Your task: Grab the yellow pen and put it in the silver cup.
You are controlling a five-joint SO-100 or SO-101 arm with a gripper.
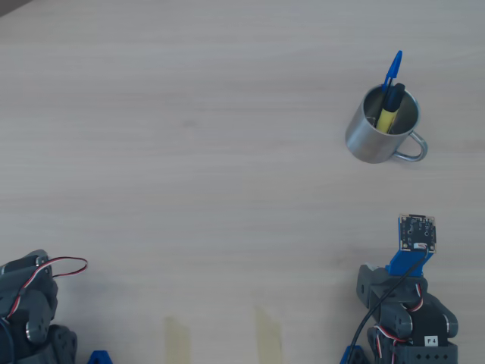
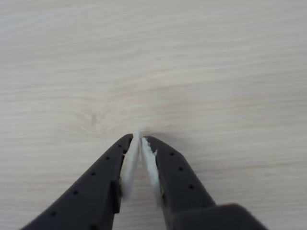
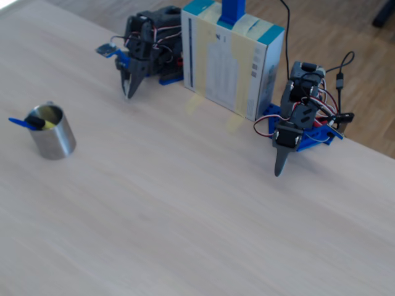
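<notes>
Gripper [image 2: 139, 137] fingers pressed together, empty; yellow pen [image 1: 388, 115] stands inside silver cup [image 1: 371, 140], well apart from them.

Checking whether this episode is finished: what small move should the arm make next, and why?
Probably none beyond staying parked. The yellow pen already stands inside the silver cup, black cap up, beside a blue pen. The hand is shut and empty over bare table, away from the cup, so the task looks done.
</notes>
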